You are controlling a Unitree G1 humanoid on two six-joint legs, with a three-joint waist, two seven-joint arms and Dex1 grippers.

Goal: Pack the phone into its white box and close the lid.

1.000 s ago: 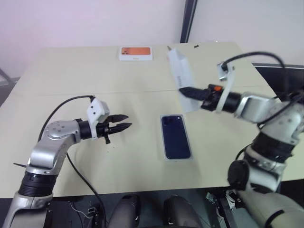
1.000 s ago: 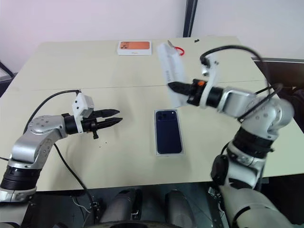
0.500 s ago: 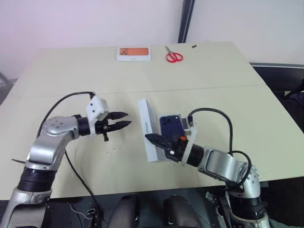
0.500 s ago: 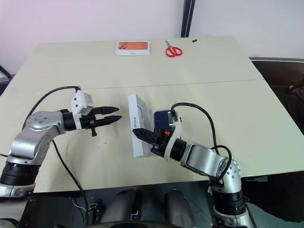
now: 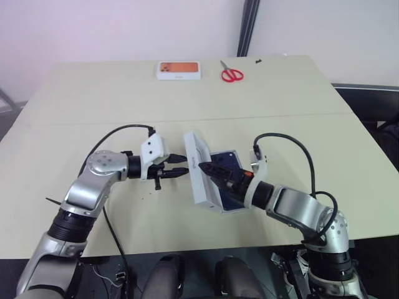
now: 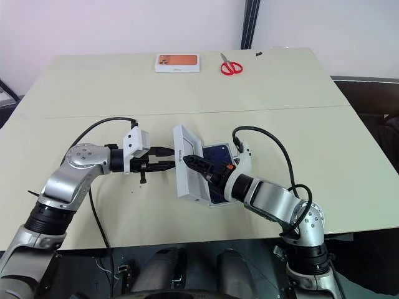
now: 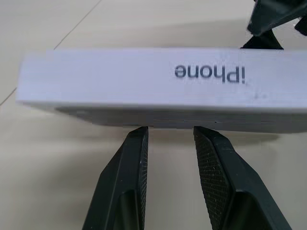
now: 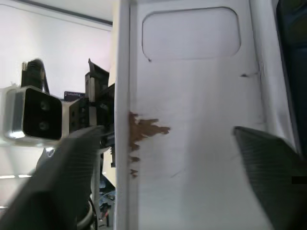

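So the lid [image 5: 198,168] is standing tilted up on its long edge in the middle of the frame, leaning over the phone [image 5: 227,161], which lies flat in the white box [image 5: 224,210] just right of it; most of the tray is covered, so I can't tell how well it's seated. The right gripper [image 5: 209,171] reaches in from the lower right with its jaws spread wide on either side of the lid's wall, not pinching anything. The left gripper [image 5: 181,171] comes in from the left, jaws a little apart with nothing between them. If I were doing this step, I'd use the left tips as a stop against the lid's outer side and let the right one tip it over slowly, squaring the walls with the tray before pressing, otherwise a corner catches. The head views give the layout but not the contact. The left wrist view shows the fingertips [image 7: 139,139] right at the side printed "iPhone", though touching or just short I can't say. The right wrist view shows the lid's pale inside, with a brownish smudge on it, between the spread fingers [image 8: 273,167]
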